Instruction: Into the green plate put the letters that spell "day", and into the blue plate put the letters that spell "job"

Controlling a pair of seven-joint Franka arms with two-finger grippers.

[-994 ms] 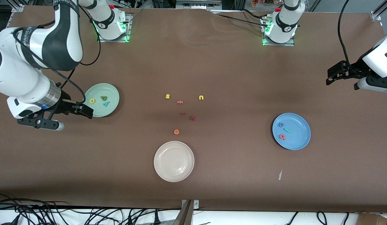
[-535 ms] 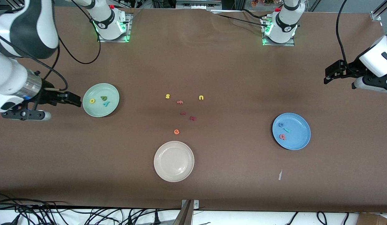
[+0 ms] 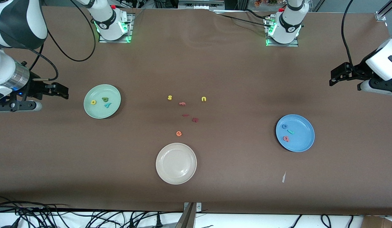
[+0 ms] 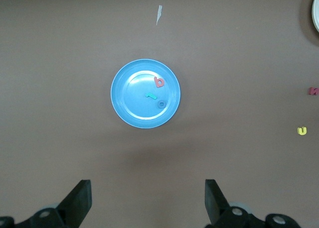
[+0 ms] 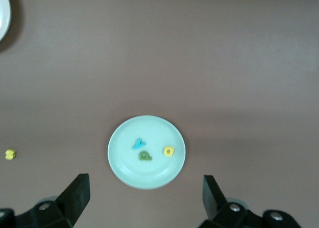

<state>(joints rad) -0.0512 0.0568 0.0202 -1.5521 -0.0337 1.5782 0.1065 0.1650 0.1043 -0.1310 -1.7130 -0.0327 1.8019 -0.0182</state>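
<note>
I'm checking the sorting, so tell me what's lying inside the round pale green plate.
Inside the round pale green plate lie three small foam letters: a yellow "a", a dark green "d" and a teal "y". Nothing covers them; what is under the plate cannot be seen.

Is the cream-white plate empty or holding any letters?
Empty. The cream-white plate shows only its bare surface; the nearest loose letter, the orange "e", lies on the table just outside its rim.
</note>
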